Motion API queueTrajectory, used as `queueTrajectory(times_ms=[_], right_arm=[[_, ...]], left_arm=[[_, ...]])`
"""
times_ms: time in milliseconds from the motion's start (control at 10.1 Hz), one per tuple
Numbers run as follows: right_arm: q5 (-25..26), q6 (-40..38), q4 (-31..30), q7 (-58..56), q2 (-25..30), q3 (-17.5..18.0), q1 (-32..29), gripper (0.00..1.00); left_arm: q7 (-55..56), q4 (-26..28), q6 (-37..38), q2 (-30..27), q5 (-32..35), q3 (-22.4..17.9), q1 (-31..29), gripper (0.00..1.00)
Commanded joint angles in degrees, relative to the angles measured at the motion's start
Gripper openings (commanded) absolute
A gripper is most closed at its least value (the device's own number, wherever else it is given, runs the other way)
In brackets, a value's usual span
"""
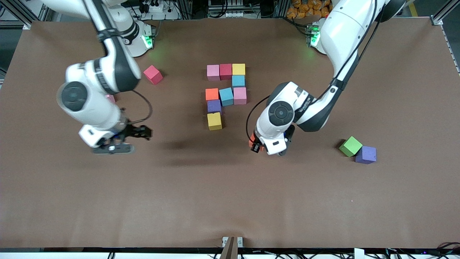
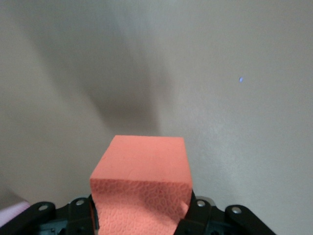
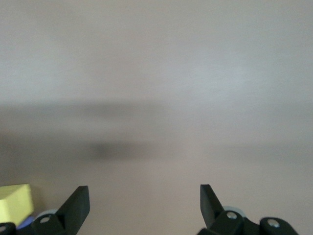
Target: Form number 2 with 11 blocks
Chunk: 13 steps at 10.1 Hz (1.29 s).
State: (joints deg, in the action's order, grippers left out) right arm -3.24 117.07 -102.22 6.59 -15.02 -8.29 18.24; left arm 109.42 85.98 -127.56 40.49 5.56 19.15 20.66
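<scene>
The left arm is reaching down from its base and bending at the elbow, its left tool (image 1: 259,145) hanging over bare bench (image 1: 230,201) beside the unfinished number 2 (image 1: 225,94), toward the left arm's end. That tool is pinching an orange block (image 2: 142,188) between its fingers, seen close in the left wrist view. The right arm is folding down over the right arm's end of the bench, and its right tool (image 3: 144,208) is hanging with fingers spread wide and nothing between them, over bare surface.

Open room is lying all around the digit: a wide brown stretch is running nearer the camera, down to the bench edge, and both ends are mostly free.

The digit is standing at nine cubes: pink (image 1: 213,72), crimson (image 1: 225,71) and yellow (image 1: 238,69) in the top row, a light blue (image 1: 238,81) under the yellow, then orange (image 1: 212,94), blue (image 1: 226,96) and pink (image 1: 240,95), a purple (image 1: 214,106) below, and a yellow (image 1: 214,121) nearest the camera.

Loose cubes are numbering four: a red one (image 1: 153,74) near the right arm's base, a pink one (image 1: 110,98) mostly hidden by that arm, and a green (image 1: 350,146) touching a purple (image 1: 366,155) toward the left arm's end.
</scene>
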Motion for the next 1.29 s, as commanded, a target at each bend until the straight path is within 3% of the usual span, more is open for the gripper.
queueTrajectory(times_ms=[0, 297, 694, 1190], right_arm=[[0.6, -3.2, -1.2, -6.4, 4.1, 1.0, -6.1, 1.00], [0.6, -6.5, -1.3, -9.9, 4.9, 1.0, -7.5, 1.00], [0.2, -10.4, -1.1, -11.0, 4.8, 1.1, -5.3, 1.00], [0.1, -12.8, -1.8, -13.7, 4.4, 1.2, 0.4, 1.00]], left_arm=[[9.8, 2.9, -7.1, 0.5, 0.0, -0.3, 2.0, 0.19], [21.4, 4.4, -10.1, 1.9, 0.0, -0.4, 3.8, 0.13], [32.8, 8.7, -16.3, 1.3, 0.2, -0.6, 6.2, 0.13], [37.2, 17.5, -23.9, -2.7, 0.2, -0.5, 6.3, 0.13]])
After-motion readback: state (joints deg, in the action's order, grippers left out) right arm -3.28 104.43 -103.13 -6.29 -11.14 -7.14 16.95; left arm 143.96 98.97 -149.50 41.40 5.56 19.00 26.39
